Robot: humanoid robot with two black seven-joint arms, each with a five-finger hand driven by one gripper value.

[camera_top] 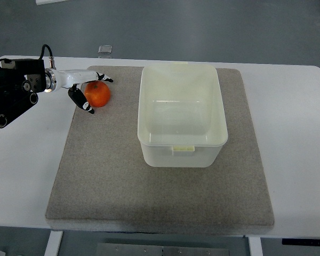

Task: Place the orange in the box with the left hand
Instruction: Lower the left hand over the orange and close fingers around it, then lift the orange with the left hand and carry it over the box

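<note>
The left hand (pixel 87 89) enters from the left edge of the top view on a black arm (pixel 10 90) with a white wrist section, and it sits at the far left corner of the grey mat (pixel 160 186). Its fingers (pixel 81 100) are partly curled around the orange (pixel 98 94): one set reaches over the far side of the fruit, another lies along its near left side. The palm side of the orange is covered by the hand, so actual contact and grip pressure cannot be confirmed; the fruit appears to rest on the mat within the cupped fingers. The translucent white box (pixel 182 114) stands open on the mat to the right of the orange, apart from it. Its walls are cloudy, and the floor shows only faint reflections. A small tab is visible on its near rim. The mat lies on a white table (pixel 293 133), whose near edge is visible just above the lower frame. A small clear object (pixel 105 49) sits beyond the far table edge, too small to identify.
</note>
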